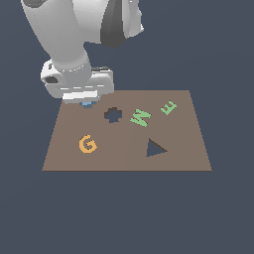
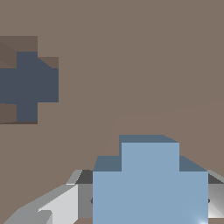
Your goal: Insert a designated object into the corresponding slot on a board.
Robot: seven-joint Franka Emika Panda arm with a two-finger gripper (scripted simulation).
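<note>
Light-blue piece (image 2: 150,183) sits pinched between my jaws, over the brown board (image 1: 124,158) near its far corner on the exterior view's left. I see the lobed slot (image 1: 113,115) just beside it, unfilled.

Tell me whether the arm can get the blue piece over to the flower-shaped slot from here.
Probably yes. The gripper holds the blue piece near the slot, with only bare board between; the G and W lie clear of that path.
</note>
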